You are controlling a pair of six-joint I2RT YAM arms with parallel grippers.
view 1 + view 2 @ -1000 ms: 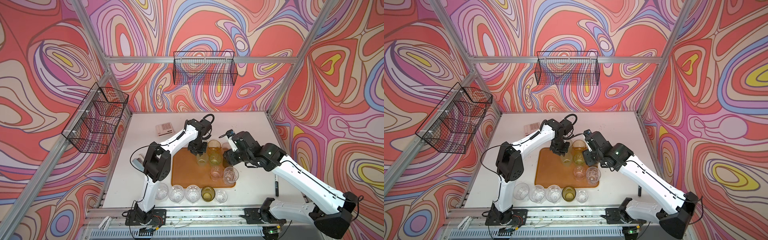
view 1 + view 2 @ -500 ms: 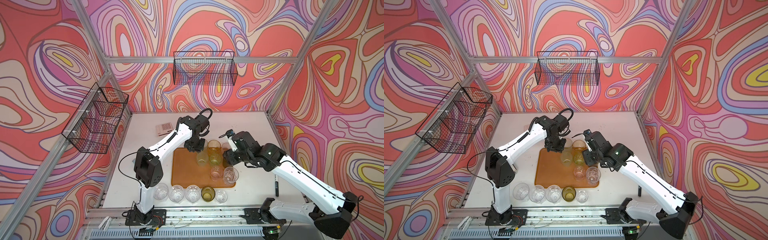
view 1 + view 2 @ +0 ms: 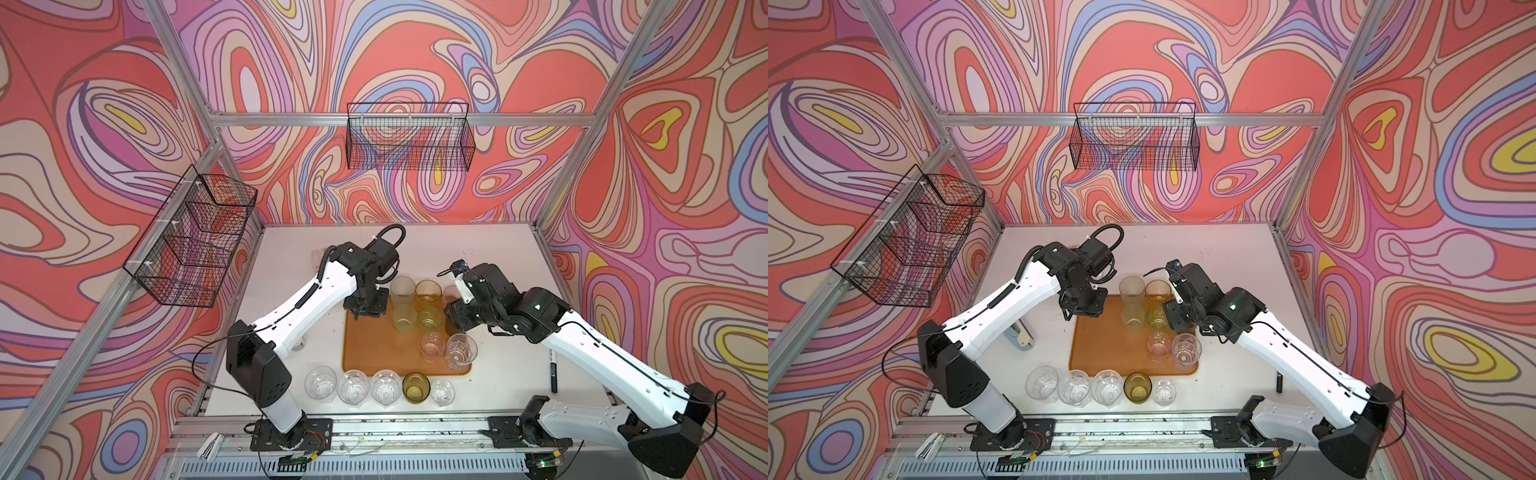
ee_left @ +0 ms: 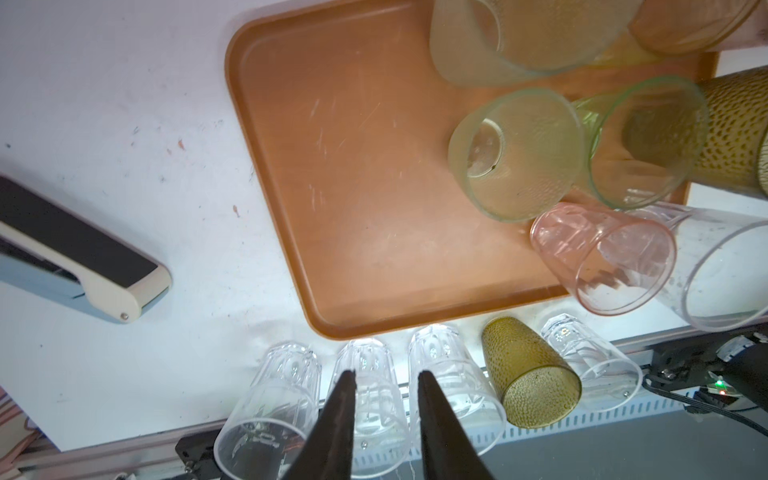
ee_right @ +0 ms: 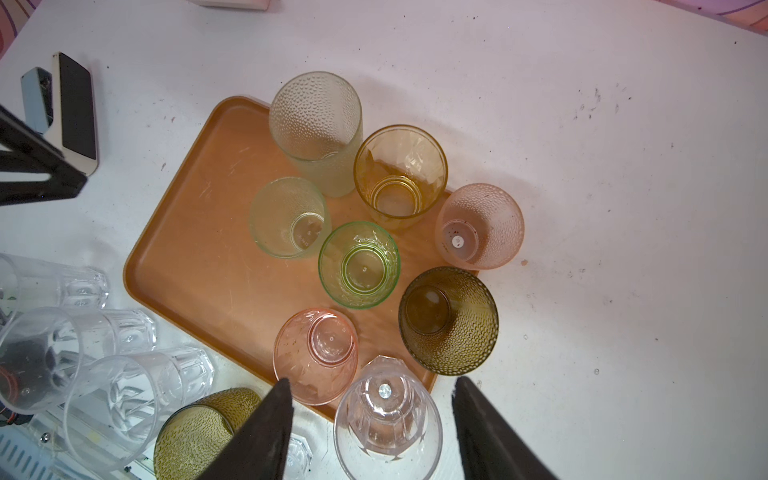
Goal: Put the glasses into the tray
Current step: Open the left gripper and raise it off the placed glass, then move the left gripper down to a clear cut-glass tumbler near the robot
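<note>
Left gripper (image 4: 384,376): parted, nothing held, above tray (image 3: 365,353) far-left corner.
Right gripper (image 5: 372,384): open, empty, over tray's right edge.
Glasses (image 3: 430,318): clustered between the grippers.

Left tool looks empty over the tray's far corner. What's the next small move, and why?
Probably swing the left tool back toward the row of glasses on the table beside the tray's near edge. Its jaws stand slightly apart and hold nothing, five glasses still wait there, and that half of the tray is bare.
</note>
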